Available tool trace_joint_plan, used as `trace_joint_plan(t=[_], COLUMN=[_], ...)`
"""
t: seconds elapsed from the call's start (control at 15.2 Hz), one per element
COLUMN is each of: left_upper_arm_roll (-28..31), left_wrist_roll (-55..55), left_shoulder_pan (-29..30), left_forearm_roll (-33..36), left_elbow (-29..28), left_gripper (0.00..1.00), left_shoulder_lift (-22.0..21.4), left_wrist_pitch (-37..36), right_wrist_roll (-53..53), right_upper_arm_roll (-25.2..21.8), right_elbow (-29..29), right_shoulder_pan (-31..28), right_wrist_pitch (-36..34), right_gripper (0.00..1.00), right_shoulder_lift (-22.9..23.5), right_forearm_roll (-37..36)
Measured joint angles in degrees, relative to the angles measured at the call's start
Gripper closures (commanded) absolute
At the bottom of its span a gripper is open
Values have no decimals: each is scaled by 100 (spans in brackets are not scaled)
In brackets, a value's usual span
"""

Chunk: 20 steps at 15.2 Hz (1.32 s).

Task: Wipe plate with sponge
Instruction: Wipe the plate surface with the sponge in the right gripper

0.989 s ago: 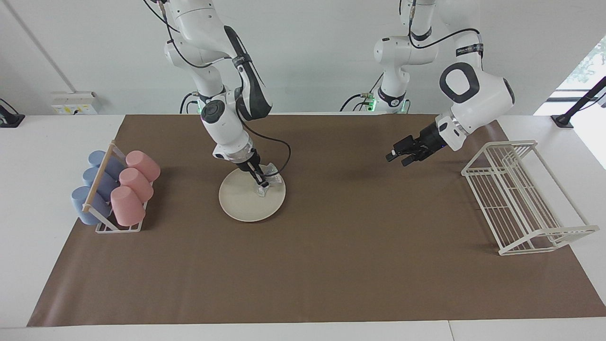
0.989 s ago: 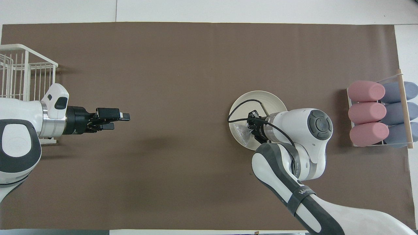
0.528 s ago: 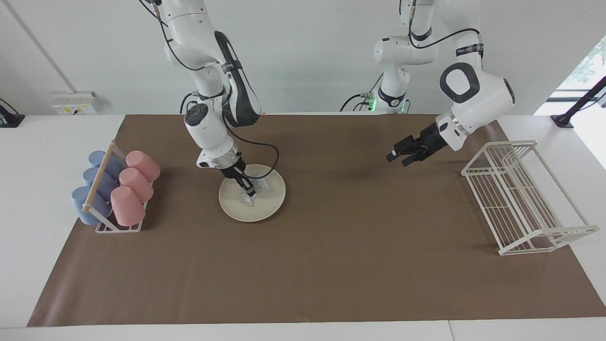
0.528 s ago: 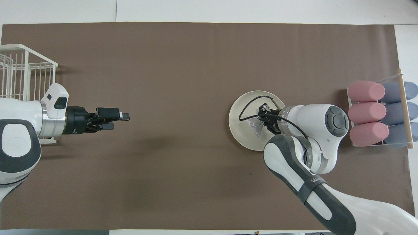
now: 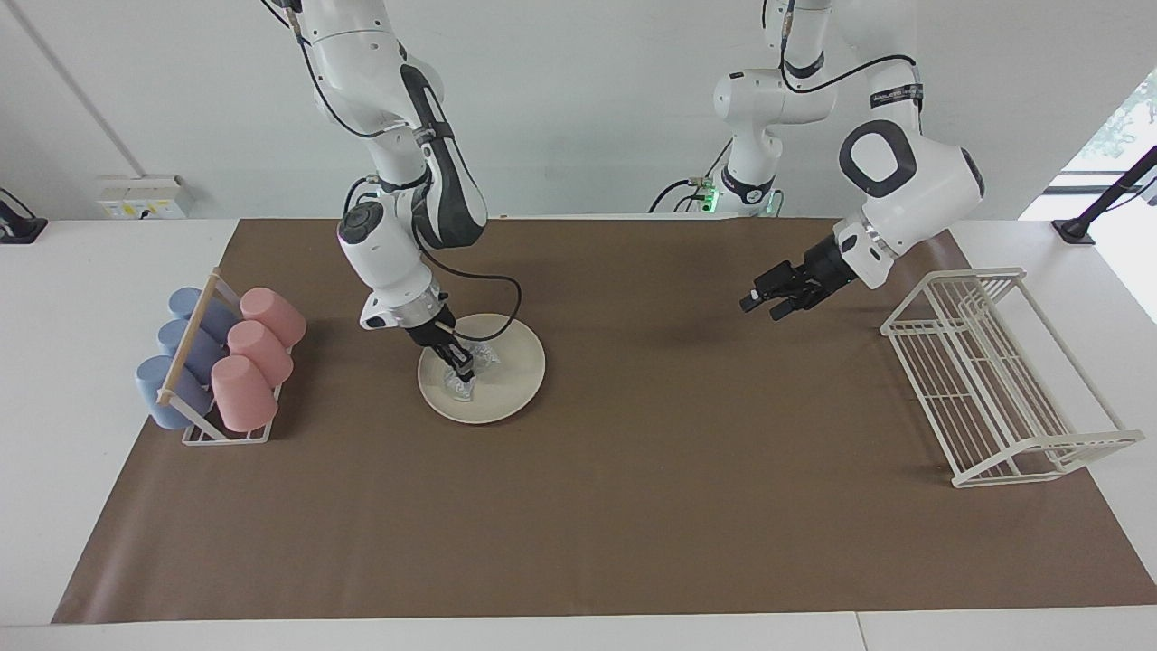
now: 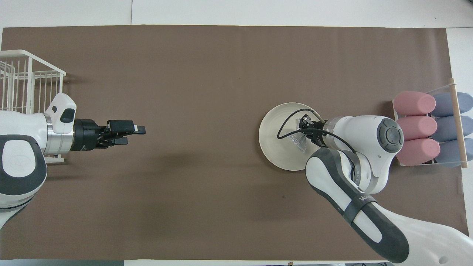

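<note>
The cream-white plate [image 5: 517, 363] [image 6: 275, 146] lies on the brown mat toward the right arm's end of the table. A small silvery sponge [image 5: 464, 389] [image 6: 298, 139] rests on the plate's face. My right gripper [image 5: 459, 369] [image 6: 305, 130] points down onto the plate and is shut on the sponge, pressing it against the plate. My left gripper [image 5: 761, 307] [image 6: 135, 135] hangs open and empty in the air over the bare mat, near the wire rack, waiting.
A rack of pink and blue cups [image 5: 221, 366] [image 6: 428, 127] lies beside the plate at the right arm's end. A white wire rack [image 5: 994, 371] [image 6: 22, 81] stands at the left arm's end. The brown mat [image 5: 633, 506] covers the table.
My right gripper has dragged the sponge across the plate toward the cup rack. The plate has stayed in place. The left arm has hardly moved.
</note>
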Motion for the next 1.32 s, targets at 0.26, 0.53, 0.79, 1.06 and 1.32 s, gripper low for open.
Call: trace_joint_plan(t=[0.26, 0.53, 0.79, 1.06, 1.32], left_upper_arm_roll=[-1, -1, -2, -6, -12], left_wrist_roll=[0, 0, -1, -2, -21], left_shoulder_pan=[0, 0, 0, -2, -4], left_forearm_roll=[0, 0, 0, 0, 0], left_elbow=[0, 0, 0, 0, 0], left_gripper=[0, 0, 0, 0, 0], left_shoulder_lift=[1, 1, 6, 11, 21], left_wrist_pitch=[20, 51, 88, 113, 149], right_wrist_roll=[67, 1231, 2250, 2881, 3889], right_upper_arm_roll=[11, 40, 65, 69, 78], right_elbow=[3, 40, 40, 73, 661], right_shoulder_pan=[-43, 254, 754, 875, 1191], right_wrist_pitch=[-12, -308, -446, -521, -1119], right_gripper=[100, 100, 100, 100, 100], right_shoulder_lift=[1, -36, -67, -76, -76], right_forearm_roll=[-244, -250, -250, -247, -259])
